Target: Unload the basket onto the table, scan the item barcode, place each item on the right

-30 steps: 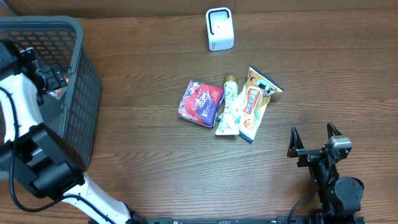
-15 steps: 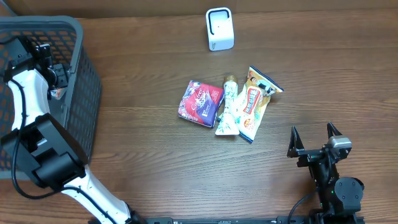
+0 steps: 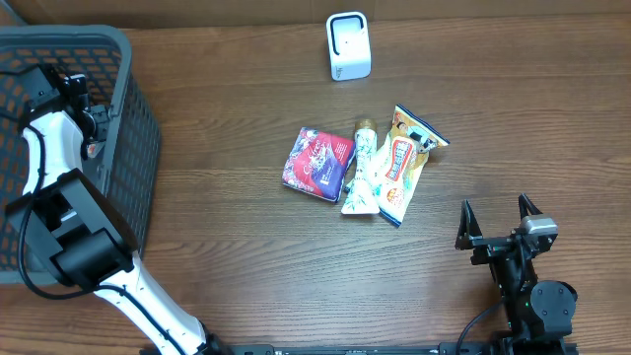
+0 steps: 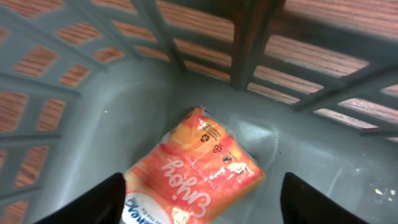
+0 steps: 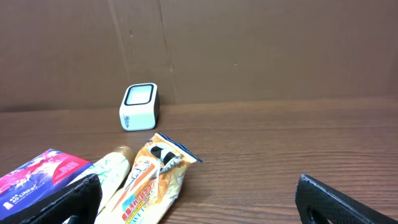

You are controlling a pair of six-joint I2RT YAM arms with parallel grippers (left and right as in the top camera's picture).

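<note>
At the left edge of the surface point(image 3: 246, 256) stands a grey basket point(image 3: 128, 59), and we see the left arm point(image 3: 44, 158) bent over its rim. The white forearm runs toward the far-left corner and the wrist is turned down inside. The left fingers point(image 3: 91, 116) hang over the basket floor, spread wide and gripping nothing. In the wrist view one stands on each side of an orange packet point(image 4: 193, 174), with grey floor showing between the packet and one of them.

That packet lies flat on the basket floor, close to a wall. Its long axis slants from the lower left of the wrist view up to the right, and the end with the recycling marks points at the wall. Since a second ago the forearm has swung rightward, nearer the basket's right wall.

Near the middle of the surface we find three more items side by side: a blue-and-red packet point(image 3: 318, 163), a pale tube point(image 3: 362, 170) and a yellow wrapper point(image 3: 404, 163). A white scanner point(image 3: 347, 45) sits by the far edge.

By the near edge, toward the near-right corner, the right arm point(image 3: 527, 286) points its right fingers point(image 3: 495, 209) at the far edge, fully apart and empty. We see no change in any of these.
</note>
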